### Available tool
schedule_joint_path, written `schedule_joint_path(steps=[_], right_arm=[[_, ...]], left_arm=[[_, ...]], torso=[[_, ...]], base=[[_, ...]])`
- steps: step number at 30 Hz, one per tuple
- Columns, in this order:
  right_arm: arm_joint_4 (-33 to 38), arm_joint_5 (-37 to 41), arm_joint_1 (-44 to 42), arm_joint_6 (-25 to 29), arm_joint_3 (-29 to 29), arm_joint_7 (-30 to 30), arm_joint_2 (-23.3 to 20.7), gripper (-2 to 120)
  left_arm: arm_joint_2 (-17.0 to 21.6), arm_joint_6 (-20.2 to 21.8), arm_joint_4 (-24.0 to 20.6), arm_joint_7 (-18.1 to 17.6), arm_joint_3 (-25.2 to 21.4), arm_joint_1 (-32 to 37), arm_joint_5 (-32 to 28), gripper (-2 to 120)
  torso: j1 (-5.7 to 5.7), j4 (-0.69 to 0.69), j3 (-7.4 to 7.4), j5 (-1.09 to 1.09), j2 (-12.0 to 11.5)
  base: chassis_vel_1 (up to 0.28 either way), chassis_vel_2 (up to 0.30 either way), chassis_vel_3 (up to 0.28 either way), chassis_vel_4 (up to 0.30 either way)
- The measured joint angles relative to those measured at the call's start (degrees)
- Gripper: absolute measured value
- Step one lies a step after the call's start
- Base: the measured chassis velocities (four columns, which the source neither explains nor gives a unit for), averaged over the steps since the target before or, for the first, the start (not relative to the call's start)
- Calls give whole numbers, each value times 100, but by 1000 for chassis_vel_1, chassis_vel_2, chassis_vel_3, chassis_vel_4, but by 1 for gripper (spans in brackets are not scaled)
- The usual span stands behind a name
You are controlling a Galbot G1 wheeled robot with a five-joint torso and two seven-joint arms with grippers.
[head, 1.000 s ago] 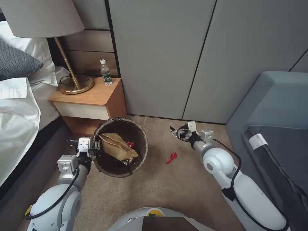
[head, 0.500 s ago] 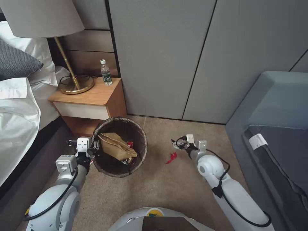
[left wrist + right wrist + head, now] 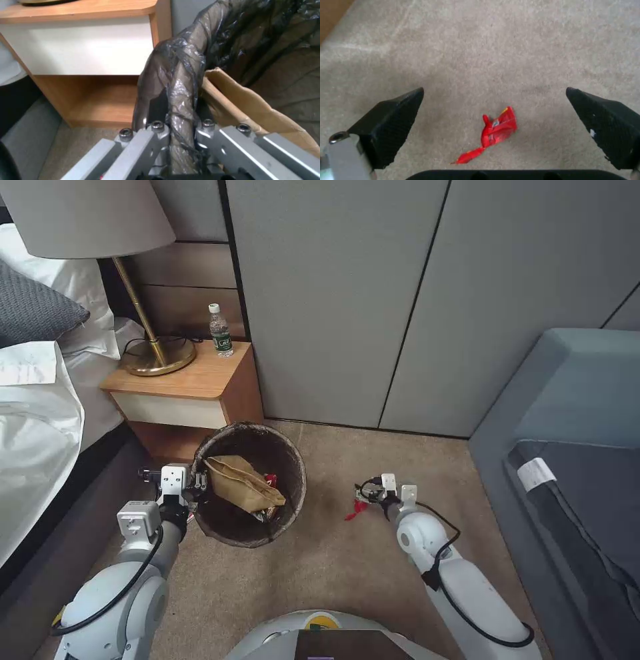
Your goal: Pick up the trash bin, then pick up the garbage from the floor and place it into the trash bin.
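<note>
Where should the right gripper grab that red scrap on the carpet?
Take the red scrap at its wide crumpled upper part, not the thin twisted tail. Come straight down from above: it lies flat on the carpet, centred between the open right gripper fingers, so likely only a top pinch catches it.

A beige carpet (image 3: 347,573) covers the floor here, short-piled and a little scuffed. The far wall is faced with large grey panels (image 3: 333,300) split by thin dark seams. In the corner stands a wooden nightstand (image 3: 187,383) with a pale drawer front and an open shelf below. On its top rests a brass lamp (image 3: 143,347) with a slanted stem and a grey shade, and just beside it a clear water bottle (image 3: 220,332) stands upright. To one side is a bed (image 3: 40,407) with rumpled white sheets and a grey pillow (image 3: 33,310). Opposite, a grey-blue sofa (image 3: 573,400) fills the other side.
</note>
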Motion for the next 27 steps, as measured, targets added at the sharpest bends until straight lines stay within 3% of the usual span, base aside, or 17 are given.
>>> schedule_joint_path(steps=[27], right_arm=[[-1470,-502,399,353,-83,-189,627,100]], left_arm=[[4,-11,66,8,-5,-17,-13,3]], torso=[[0,0,0,0,0]], base=[[0,0,0,0]])
